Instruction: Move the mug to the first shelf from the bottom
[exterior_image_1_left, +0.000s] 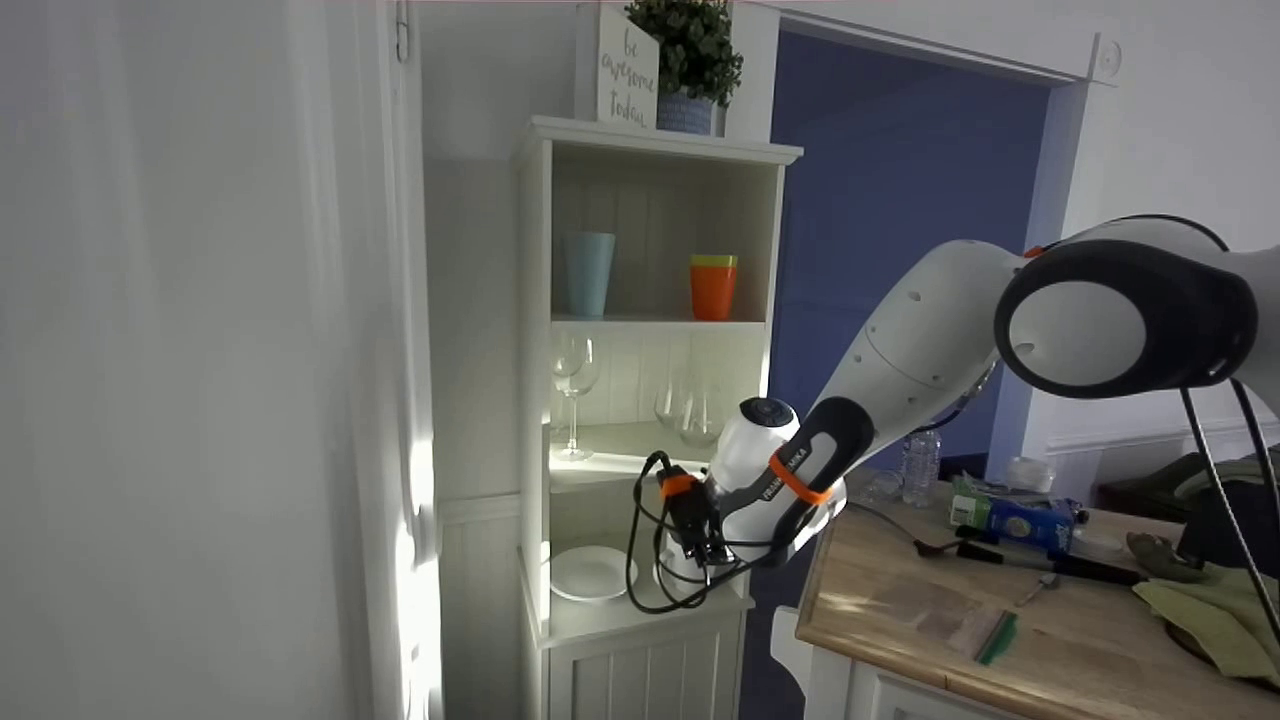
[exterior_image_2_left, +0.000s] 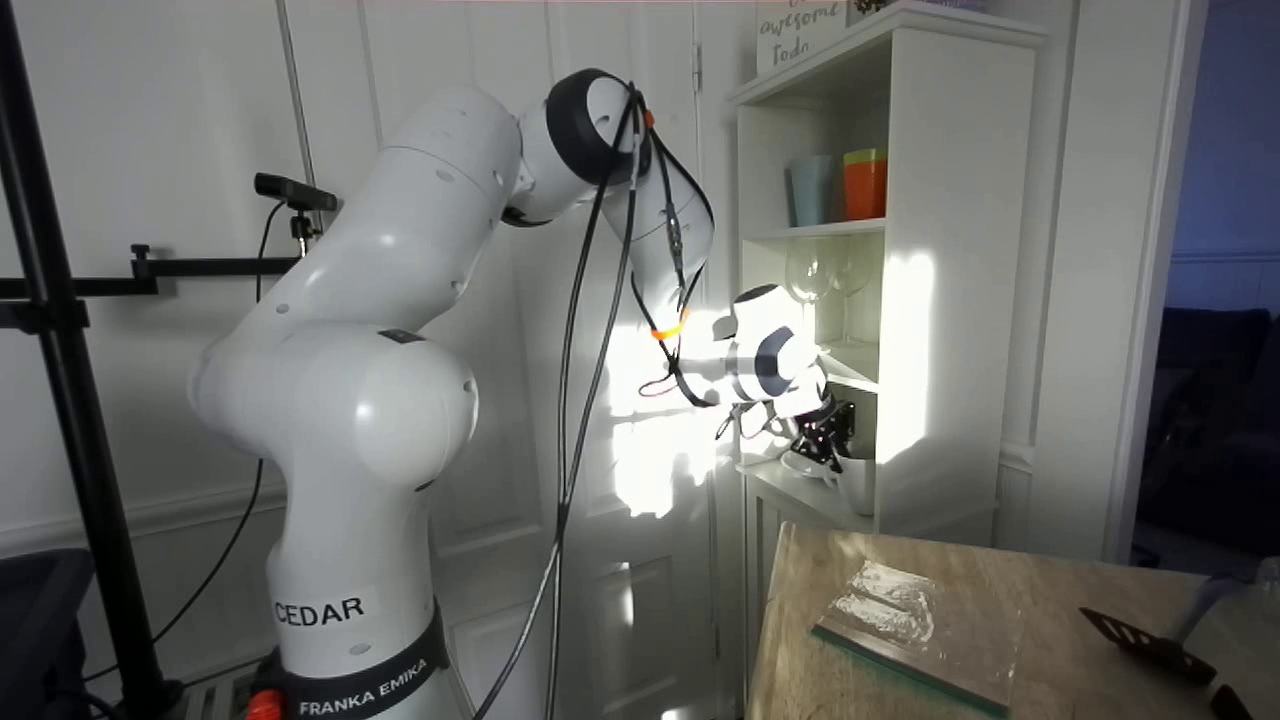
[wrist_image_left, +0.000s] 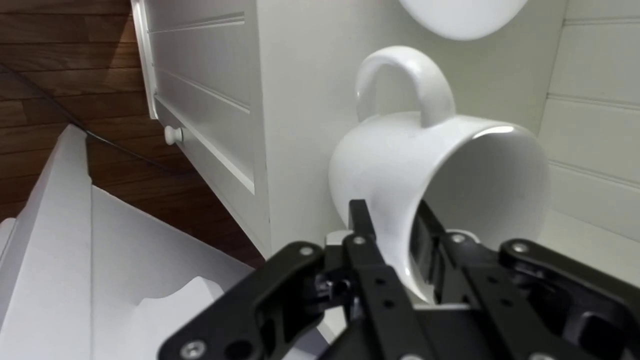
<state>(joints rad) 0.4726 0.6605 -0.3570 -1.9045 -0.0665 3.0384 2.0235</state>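
Note:
The white mug (wrist_image_left: 385, 155) stands about upright on the first shelf from the bottom (wrist_image_left: 305, 125), with its handle pointing away from my gripper (wrist_image_left: 391, 207). My gripper's fingers straddle the mug's wall at the rim. One finger is outside against or near the wall, the other inside the mouth, and the gap is wider than the wall. In an exterior view the mug (exterior_image_2_left: 857, 488) sits at the right end of the shelf (exterior_image_2_left: 800, 488), below the black gripper (exterior_image_2_left: 836, 460). In an exterior view the arm and cables mostly cover the mug above the shelf (exterior_image_1_left: 575, 627).
A white plate (exterior_image_1_left: 592, 574) lies on the same shelf beside the mug; part of it shows in the wrist view (wrist_image_left: 462, 15). The middle shelf (exterior_image_1_left: 615, 472) with wine glasses (exterior_image_1_left: 573, 385) is above my gripper. The cabinet side panel (exterior_image_2_left: 960, 300) and wooden counter (exterior_image_2_left: 950, 600) are close.

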